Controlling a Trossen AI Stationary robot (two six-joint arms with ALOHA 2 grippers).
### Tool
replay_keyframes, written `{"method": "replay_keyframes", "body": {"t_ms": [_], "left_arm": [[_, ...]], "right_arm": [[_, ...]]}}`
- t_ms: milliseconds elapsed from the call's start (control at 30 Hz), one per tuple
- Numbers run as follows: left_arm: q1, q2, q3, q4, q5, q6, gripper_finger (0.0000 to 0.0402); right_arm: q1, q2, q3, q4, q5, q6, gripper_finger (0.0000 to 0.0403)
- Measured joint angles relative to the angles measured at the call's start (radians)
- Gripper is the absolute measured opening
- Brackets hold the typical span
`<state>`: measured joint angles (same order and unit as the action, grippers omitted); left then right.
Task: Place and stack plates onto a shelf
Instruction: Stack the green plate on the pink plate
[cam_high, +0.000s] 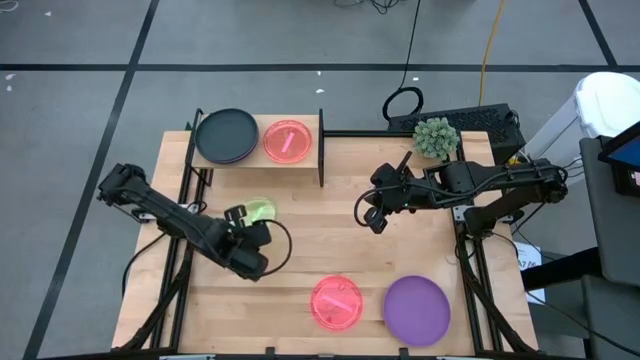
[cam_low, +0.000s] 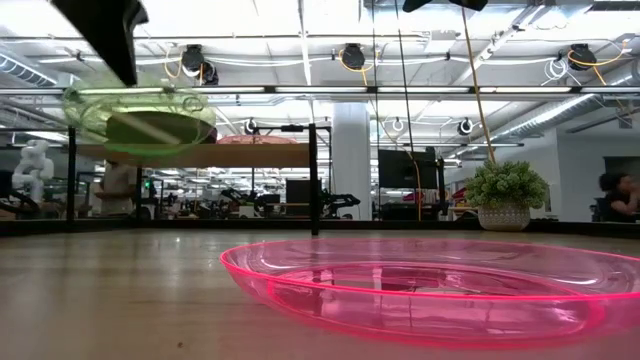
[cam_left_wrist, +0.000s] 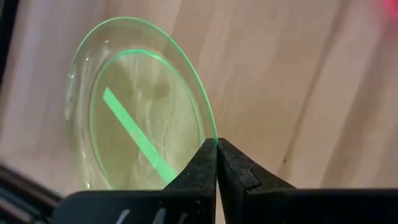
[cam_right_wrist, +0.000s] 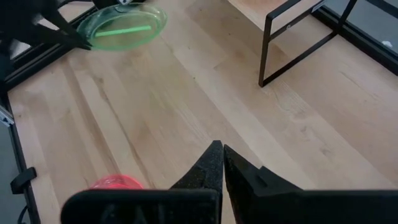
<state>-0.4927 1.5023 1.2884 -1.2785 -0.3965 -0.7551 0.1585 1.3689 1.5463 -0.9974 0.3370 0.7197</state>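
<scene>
The light-wood shelf with black end panels (cam_high: 305, 160) sits at 11 o'clock, holding dark plates and 1 pink. The left gripper (cam_left_wrist: 217, 149), at 9 o'clock, pinches the translucent green plastic plate (cam_left_wrist: 140, 109) by its rim, airborne. The right gripper (cam_right_wrist: 217, 152), at 2 o'clock, waits, fingers together. So thin an edge hold could let it tilt or slip.

The shelf (cam_high: 290, 161) stands at the table's (cam_high: 400, 230) far edge, left of centre. On it a stack of plates (cam_high: 226, 136) sits at the left and a single plate (cam_high: 288, 141) at the right, just beside each other. Near the front edge two more plates lie side by side, one (cam_high: 336, 302) at centre, a larger one (cam_high: 417, 309) to its right. Another plate (cam_high: 260, 210) hangs above the table's left part, before the shelf. A potted plant (cam_high: 436, 137) stands behind the table's right part
</scene>
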Motion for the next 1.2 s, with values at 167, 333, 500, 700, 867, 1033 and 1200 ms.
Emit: {"method": "replay_keyframes", "body": {"t_ms": [167, 333, 500, 700, 867, 1033, 1200], "left_arm": [[0.0, -0.046, 0.085, 0.009, 0.0, 0.165, 0.0001], [0.0, -0.094, 0.163, 0.077, 0.002, 0.386, 0.0001], [0.0, -0.144, 0.191, 0.198, 0.071, 0.628, 0.0001], [0.0, -0.196, 0.191, 0.32, 0.112, 0.878, 0.0001], [0.004, -0.244, 0.191, 0.422, 0.116, 0.943, 0.0005], [0.008, -0.304, 0.191, 0.546, 0.123, 0.936, 0.0008], [0.008, -0.354, 0.191, 0.609, 0.167, 0.885, 0.001]], "right_arm": [[0.0, 0.0, 0.0, 0.003, -0.056, -0.006, 0.0], [0.0, 0.0, 0.0, 0.003, -0.058, -0.046, 0.0], [0.0, 0.0, 0.0, 0.021, -0.082, -0.109, 0.0], [0.0, 0.0, 0.0, 0.142, -0.139, -0.211, 0.0], [0.001, 0.0, 0.0, 0.296, -0.214, -0.317, 0.0], [0.001, -0.002, 0.0, 0.465, -0.215, -0.459, 0.0017], [0.0, -0.015, 0.0, 0.629, -0.185, -0.594, 0.0075]]}}
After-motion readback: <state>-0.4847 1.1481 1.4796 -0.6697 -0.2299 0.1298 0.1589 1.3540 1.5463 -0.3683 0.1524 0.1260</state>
